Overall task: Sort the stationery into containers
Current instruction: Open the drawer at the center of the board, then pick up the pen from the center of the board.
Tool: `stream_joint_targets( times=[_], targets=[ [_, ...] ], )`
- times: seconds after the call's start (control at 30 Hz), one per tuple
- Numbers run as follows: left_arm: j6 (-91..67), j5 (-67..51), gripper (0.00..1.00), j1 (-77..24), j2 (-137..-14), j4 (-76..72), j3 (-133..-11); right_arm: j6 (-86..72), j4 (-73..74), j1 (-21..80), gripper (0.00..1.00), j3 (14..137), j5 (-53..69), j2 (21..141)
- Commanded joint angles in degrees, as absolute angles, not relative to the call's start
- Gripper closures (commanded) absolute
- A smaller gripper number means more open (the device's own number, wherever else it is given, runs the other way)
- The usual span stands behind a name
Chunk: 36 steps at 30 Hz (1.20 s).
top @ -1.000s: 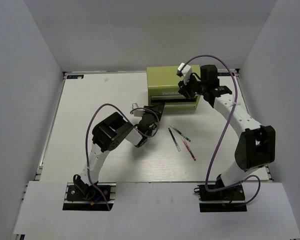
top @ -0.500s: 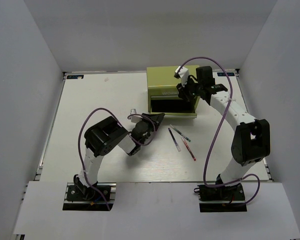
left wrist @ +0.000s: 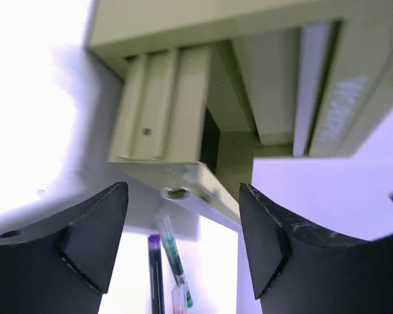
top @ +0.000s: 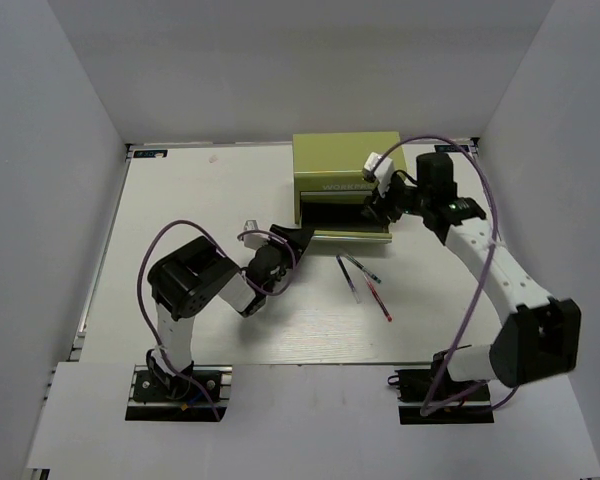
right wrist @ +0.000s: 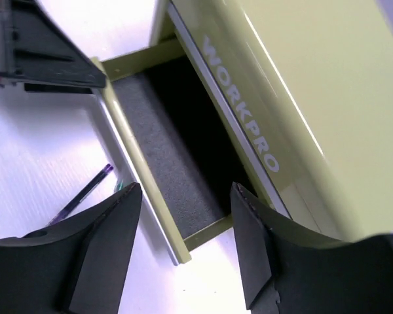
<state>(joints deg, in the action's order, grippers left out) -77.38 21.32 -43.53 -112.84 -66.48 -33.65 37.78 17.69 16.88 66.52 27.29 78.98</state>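
1. Pens: three thin ones lie on the table just in front of the olive chest, its lower drawer pulled out.
2. Left gripper: near a front corner of the drawer, fingers spread, empty.
3. Right gripper: above the drawer, fingers apart, empty.

Olive-green metal chest at table's far side, lower drawer pulled open, three thin pens lying fanned just before it
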Motion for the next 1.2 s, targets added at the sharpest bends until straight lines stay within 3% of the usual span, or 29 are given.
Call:
stream_joint_targets(
  times=[0.0, 0.13, 0.17, 0.23, 0.27, 0.3, 0.33, 0.4, 0.5, 0.63, 0.67, 0.73, 1.17],
  targets=[
    [-71.99, 18.9, 0.21, -43.68, -107.67, -68.38, -33.31, 42.54, 18.72, 16.96, 0.37, 60.41, 31.12, 72.26],
    [-64.8, 13.55, 0.2, -43.68, -100.3, -62.78, -31.47, 41.84, 22.83, 16.96, 0.48, 51.95, 30.67, 65.93],
    [-63.21, 12.49, 0.2, -43.68, -98.02, -59.97, -31.46, 41.75, 24.07, 17.05, 0.61, 50.03, 30.85, 65.31],
    [-60.22, 9.15, 0.2, -44.21, -90.29, -47.16, -30.94, 41.49, 26.98, 17.31, 0.71, 45.21, 30.85, 62.76],
    [-57.68, 8.01, 0.2, -44.21, -87.83, -41.72, -31.46, 40.18, 27.33, 17.58, 0.81, 44.04, 30.5, 61.54],
    [-55.13, 5.47, 0.22, -44.21, -85.63, -36.44, -31.99, 38.95, 27.25, 17.67, 0.83, 42.82, 30.15, 60.91],
    [-52.24, 5.45, 0.25, -44.21, -81.6, -25.77, -33.3, 38.5, 27.16, 17.93, 0.83, 40.19, 29.28, 60.73],
    [-48.53, 5.45, 0.28, -44.21, -77.28, -18.13, -33.31, 36.48, 26.81, 18.63, 0.77, 38.94, 27.52, 61.43],
    [-46.94, 7.21, 0.29, -43.69, -67.96, -9.95, -28.58, 33.93, 26.72, 19.6, 0.62, 37.36, 25.58, 63.45],
    [-45.44, 7.91, 0.13, -43.68, -59.43, -1.17, -27.42, 30.94, 24.27, 21.27, 0.52, 35.86, 22.95, 65.65],
    [-45.44, 7.91, 0.03, -43.68, -58.46, 0.34, -27.42, 30.59, 24.08, 21.44, 0.5, 34.99, 22.5, 66.09],
    [-45.44, 7.91, 0.0, -43.68, -57.13, 4.19, -27.42, 29.8, 23.55, 22.06, 0.47, 34.81, 20.75, 68.11],
    [-46.24, 6.24, 0.0, -43.68, -58.27, 12.21, -33.13, 25.66, 18.28, 25.13, 0.48, 35.24, 12.31, 77.08]
  ],
)
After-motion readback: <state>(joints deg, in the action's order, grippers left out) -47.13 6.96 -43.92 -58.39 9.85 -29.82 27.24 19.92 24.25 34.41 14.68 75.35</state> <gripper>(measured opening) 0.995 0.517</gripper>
